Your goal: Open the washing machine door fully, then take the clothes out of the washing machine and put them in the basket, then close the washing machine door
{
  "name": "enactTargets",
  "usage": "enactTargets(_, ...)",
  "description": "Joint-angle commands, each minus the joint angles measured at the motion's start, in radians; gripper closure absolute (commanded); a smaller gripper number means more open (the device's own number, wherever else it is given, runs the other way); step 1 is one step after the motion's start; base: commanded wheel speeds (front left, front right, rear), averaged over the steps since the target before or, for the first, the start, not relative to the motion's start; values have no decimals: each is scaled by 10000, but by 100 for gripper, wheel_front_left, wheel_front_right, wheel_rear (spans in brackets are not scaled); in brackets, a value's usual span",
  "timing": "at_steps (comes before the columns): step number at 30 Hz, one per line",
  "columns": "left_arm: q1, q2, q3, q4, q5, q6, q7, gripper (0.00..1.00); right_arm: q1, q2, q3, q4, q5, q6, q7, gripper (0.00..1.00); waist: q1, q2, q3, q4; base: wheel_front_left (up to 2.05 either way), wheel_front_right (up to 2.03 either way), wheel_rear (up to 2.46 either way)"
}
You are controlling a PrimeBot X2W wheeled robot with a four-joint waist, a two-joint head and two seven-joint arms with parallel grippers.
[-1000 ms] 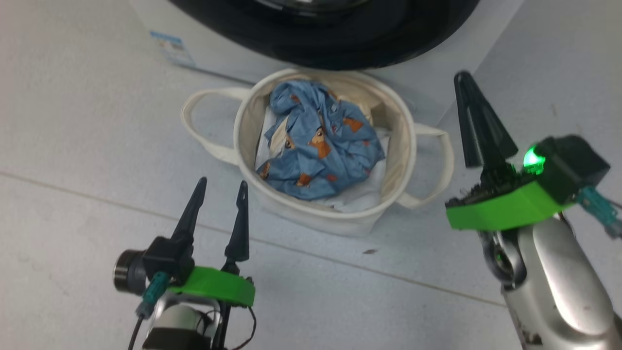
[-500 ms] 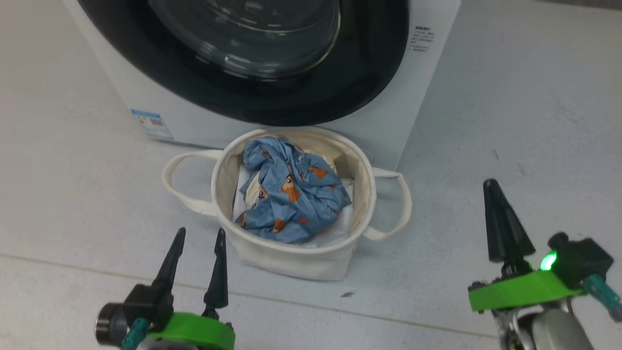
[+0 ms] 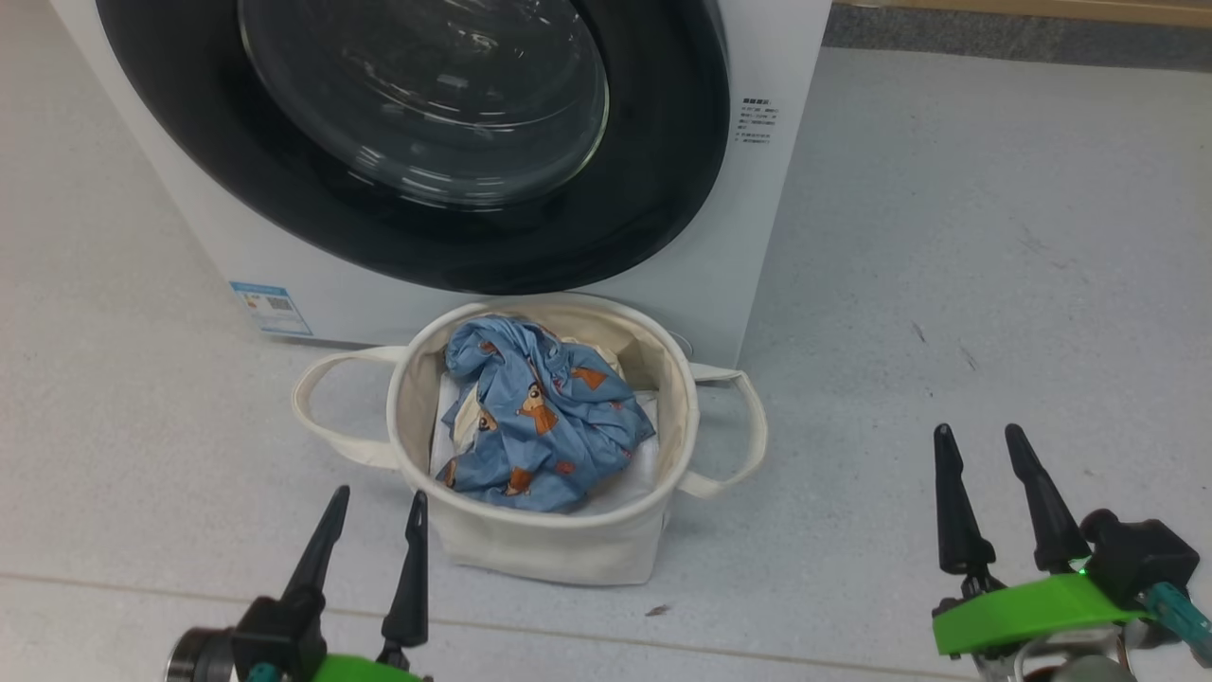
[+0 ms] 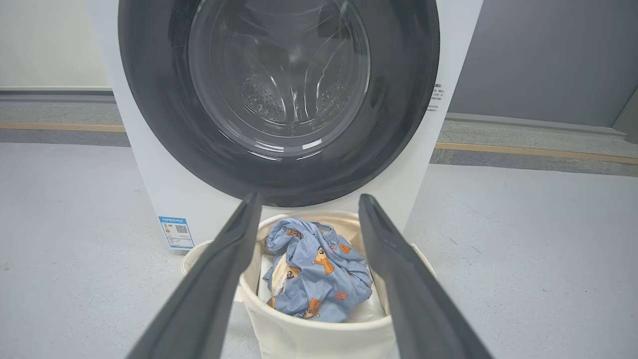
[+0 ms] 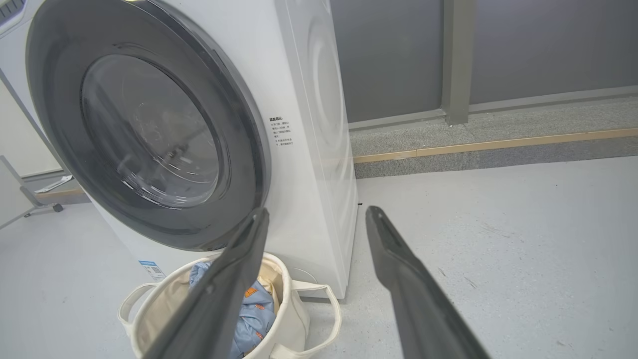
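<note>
The white washing machine stands at the top of the head view, and its black-rimmed glass door lies flat against the front. Through the door I see a bare drum. The cream basket sits on the floor just before the machine. It holds the blue animal-print garment on white cloth. My left gripper is open and empty, near the basket's front left. My right gripper is open and empty, well to the basket's right. The wrist views look past the left gripper and the right gripper at the basket.
A blue label is low on the machine's left. Grey floor spreads to the right, with a seam line near me. A raised kerb with a tan strip and a grey wall lie beyond. A wheeled frame leg stands at the far left.
The head camera has tilted up, so the machine door came into view and the basket slid down. My right wrist has turned, and its two fingers now show side by side, apart.
</note>
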Motion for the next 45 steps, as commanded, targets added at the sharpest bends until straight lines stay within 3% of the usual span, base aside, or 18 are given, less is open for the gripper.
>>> enactTargets(1, -42, 86, 319, -282, 52, 11, -74, 0, -27, -19, 311, -490, -10, -2, 20, 0, 1, -1, -39, -21, 0, 0, 0)
enactTargets(45, 139, -115, 671, 92, 284, -45, -74, 0, -34, -17, -20, -531, 97, -2, 20, 0, 1, -1, -211, 63, 0, 0, 0)
